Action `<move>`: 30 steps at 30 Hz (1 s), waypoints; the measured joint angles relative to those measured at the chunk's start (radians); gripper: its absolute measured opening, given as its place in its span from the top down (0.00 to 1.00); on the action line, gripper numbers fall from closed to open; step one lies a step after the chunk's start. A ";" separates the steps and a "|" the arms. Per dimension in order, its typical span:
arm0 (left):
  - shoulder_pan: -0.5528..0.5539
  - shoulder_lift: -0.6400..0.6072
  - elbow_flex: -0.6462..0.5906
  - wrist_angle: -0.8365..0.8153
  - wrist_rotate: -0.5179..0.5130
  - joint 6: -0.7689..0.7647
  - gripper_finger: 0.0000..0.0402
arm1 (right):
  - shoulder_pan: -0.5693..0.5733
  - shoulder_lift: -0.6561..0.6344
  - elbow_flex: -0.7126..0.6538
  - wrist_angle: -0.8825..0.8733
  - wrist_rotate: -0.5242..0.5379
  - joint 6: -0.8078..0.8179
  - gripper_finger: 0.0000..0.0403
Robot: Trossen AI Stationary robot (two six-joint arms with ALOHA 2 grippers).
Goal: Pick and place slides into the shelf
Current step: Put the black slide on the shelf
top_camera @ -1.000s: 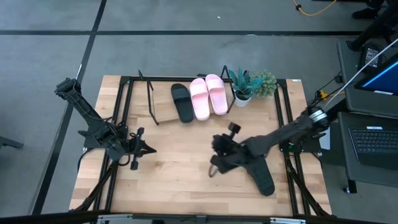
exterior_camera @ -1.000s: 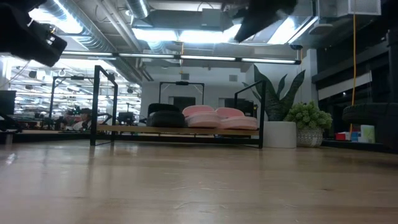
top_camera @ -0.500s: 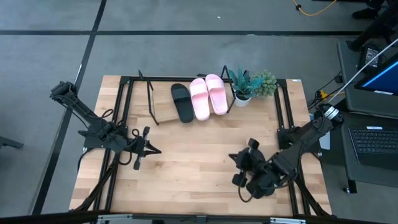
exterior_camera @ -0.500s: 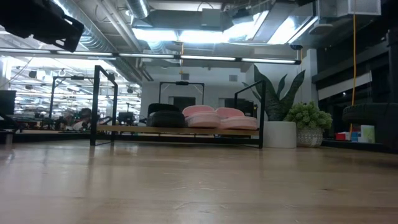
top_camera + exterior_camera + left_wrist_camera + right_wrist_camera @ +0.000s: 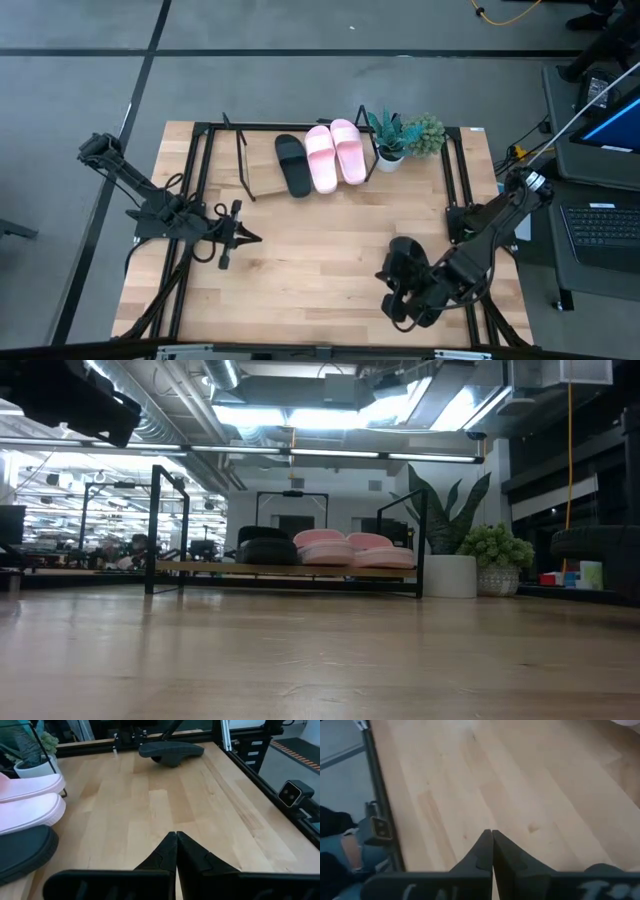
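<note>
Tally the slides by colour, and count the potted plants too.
Pink slides: 2, both on the shelf
Black slides: 2, one on the shelf, one lying on the table
Potted plants: 2
Total: 6

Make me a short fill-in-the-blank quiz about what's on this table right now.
1. The shelf holds ___ sandals.
2. The two sandals nearest the potted plants are coloured ___.
3. The black sandal on the shelf lies beside the pink sandals, on the side ___ from the plants.
4. Both the left tool and the right tool have their fingers ___.

Missing words: three; pink; farthest; shut
</note>
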 joint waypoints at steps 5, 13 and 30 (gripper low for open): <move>0.000 0.000 0.000 0.000 0.000 0.001 1.00 | -0.002 0.009 0.077 -0.091 -0.066 0.074 0.99; 0.000 0.000 0.000 -0.003 0.000 0.027 1.00 | -0.041 0.142 0.298 -0.329 -0.199 0.168 1.00; 0.000 0.000 0.000 -0.027 -0.001 0.028 1.00 | -0.043 0.527 0.721 -0.648 -0.391 0.349 0.99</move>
